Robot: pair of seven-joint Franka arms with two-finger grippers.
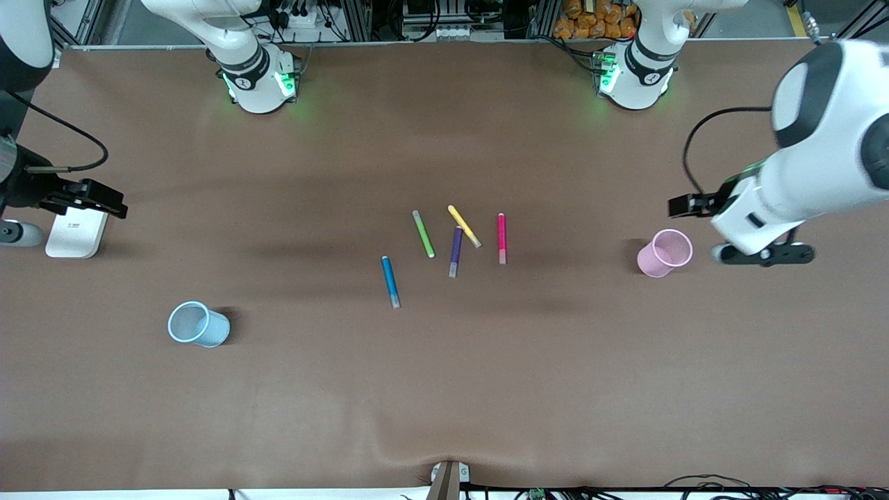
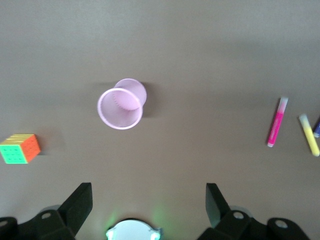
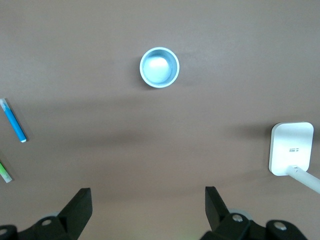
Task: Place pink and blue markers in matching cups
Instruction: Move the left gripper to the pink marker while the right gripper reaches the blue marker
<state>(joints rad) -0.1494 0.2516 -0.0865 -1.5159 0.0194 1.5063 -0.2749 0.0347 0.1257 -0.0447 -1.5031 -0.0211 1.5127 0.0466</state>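
Note:
The pink marker [image 1: 501, 238] and the blue marker [image 1: 390, 281] lie flat at the table's middle, the blue one nearer the front camera. The pale pink cup [image 1: 665, 253] stands toward the left arm's end. The pale blue cup [image 1: 198, 324] stands toward the right arm's end. My left gripper [image 1: 764, 254] hangs open and empty beside the pink cup; the left wrist view shows its fingers [image 2: 80, 202] wide apart over bare table, with the pink cup [image 2: 121, 104] and pink marker [image 2: 277, 122]. My right gripper [image 3: 148, 210] is open and empty; its view shows the blue cup [image 3: 159, 67] and blue marker [image 3: 13, 120].
A green marker [image 1: 423, 234], a yellow marker [image 1: 464, 226] and a purple marker [image 1: 455, 251] lie among the task markers. A white flat device [image 1: 76, 232] lies under the right arm. A colour cube [image 2: 20, 148] sits near the pink cup.

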